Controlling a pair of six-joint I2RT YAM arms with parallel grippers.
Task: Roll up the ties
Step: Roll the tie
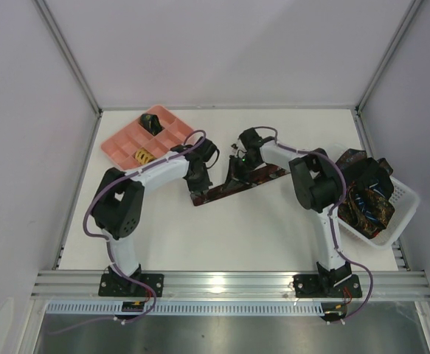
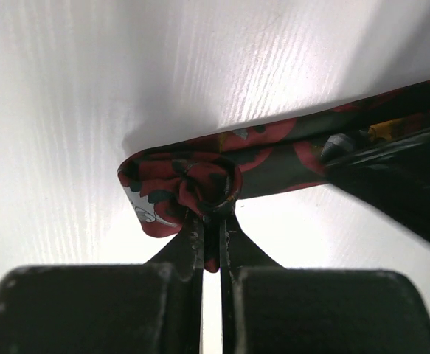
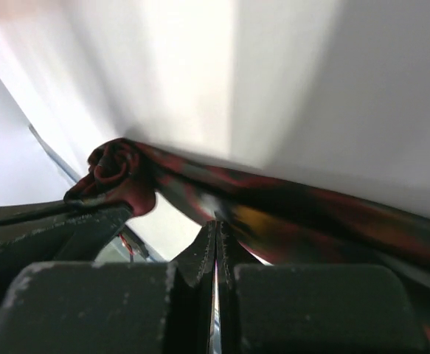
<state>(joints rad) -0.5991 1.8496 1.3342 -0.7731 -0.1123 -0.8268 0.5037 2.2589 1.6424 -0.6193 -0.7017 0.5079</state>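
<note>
- Top view: a dark tie point(image 1: 218, 192) with red-orange patterning is laid flat near the centre of the white table point(image 1: 222, 236), running from 8 o'clock to 2 o'clock. The left gripper point(image 1: 200, 175) is set over its 8 o'clock end, the right gripper point(image 1: 238, 167) over its middle.
- Left wrist view: the jaws are closed on the tie's end, which is curled into a small loose roll; the flat length runs off toward 3 o'clock.
- Right wrist view: the jaws are pressed together at the tie's edge; whether cloth is pinched cannot be told. The roll is seen at 9 o'clock.
</note>
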